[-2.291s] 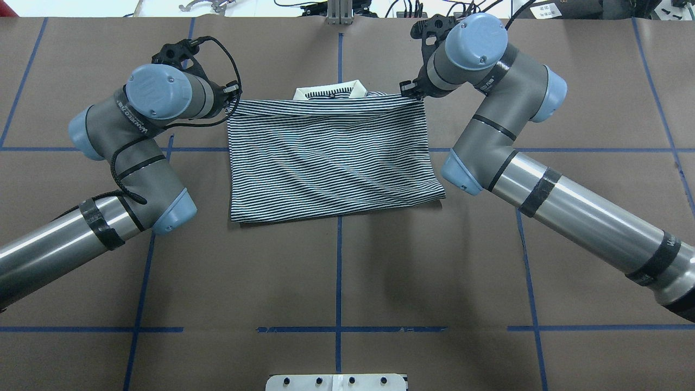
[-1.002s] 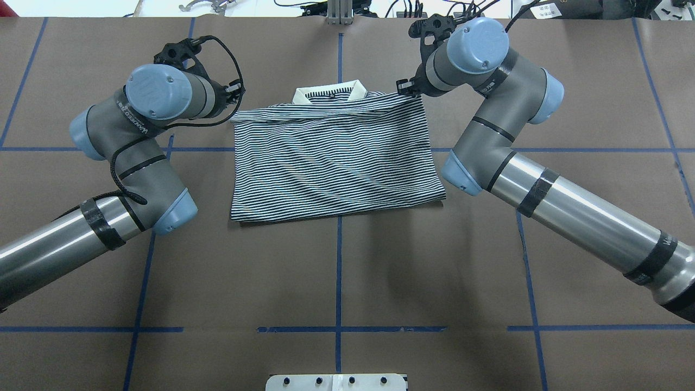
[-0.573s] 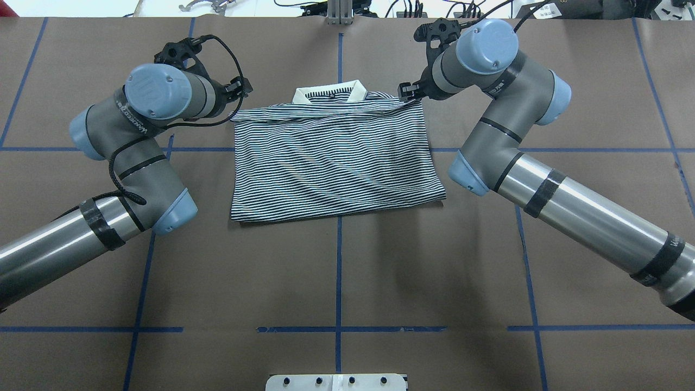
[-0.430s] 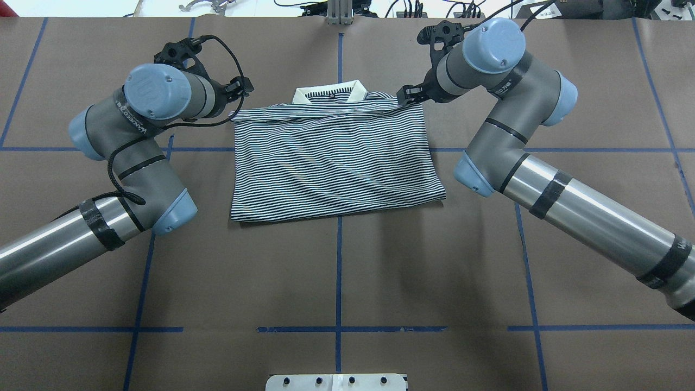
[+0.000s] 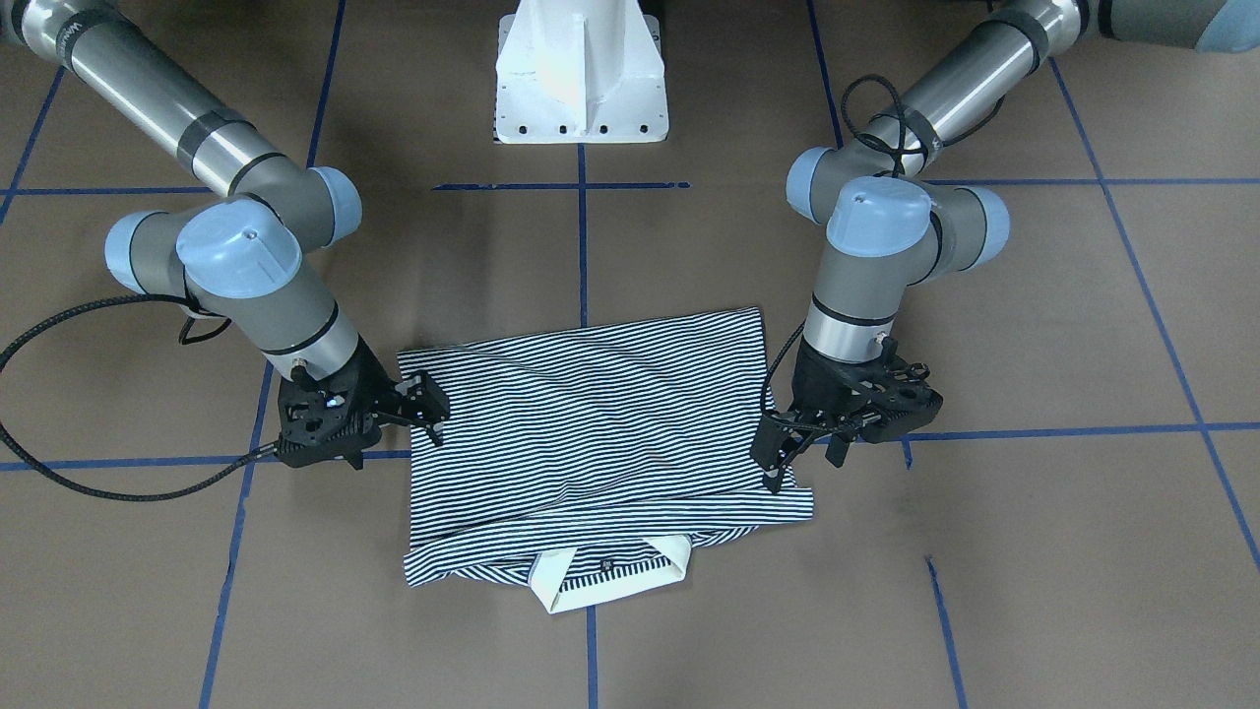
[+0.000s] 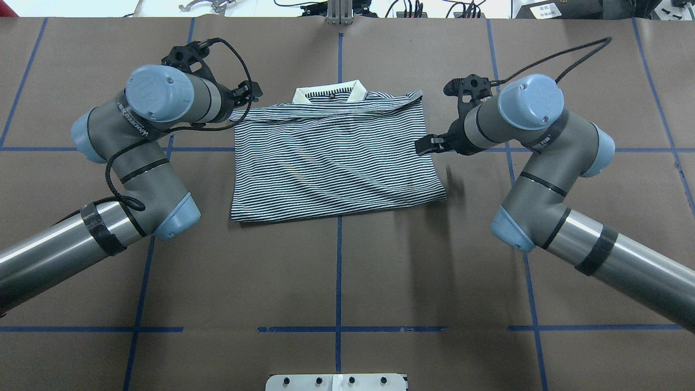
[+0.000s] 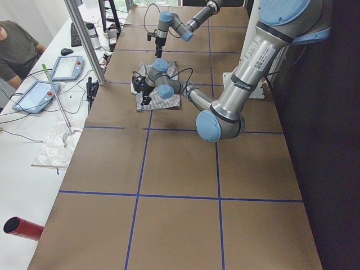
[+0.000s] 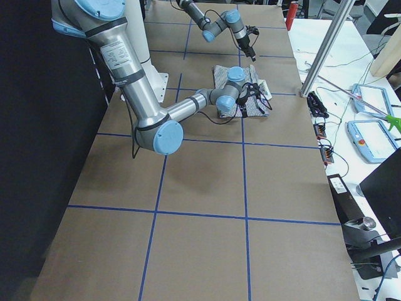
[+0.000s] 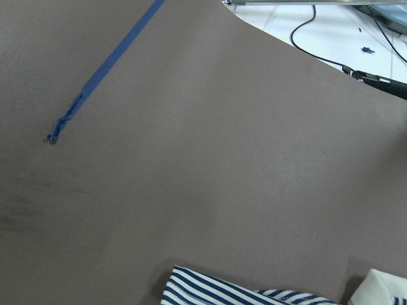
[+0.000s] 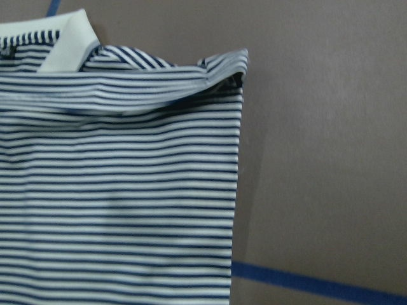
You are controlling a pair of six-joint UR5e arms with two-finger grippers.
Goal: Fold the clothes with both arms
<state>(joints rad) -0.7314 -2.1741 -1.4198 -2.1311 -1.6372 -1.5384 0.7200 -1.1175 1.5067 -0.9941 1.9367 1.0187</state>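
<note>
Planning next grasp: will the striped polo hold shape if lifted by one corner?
Likely floppy: the polo shirt lies in soft ripples and one corner curls up loosely. Probably light: its folded layers sit thin. A push would likely bunch it on the brown paper, not slide it whole.

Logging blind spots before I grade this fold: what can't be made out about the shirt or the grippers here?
- Shirt front below the collar: overhead and front views, covered by the folded-over layer.
- Left gripper contact with the cloth: the left wrist view leaves the gripper out.
- Fold detail: both side views, too small.
</note>
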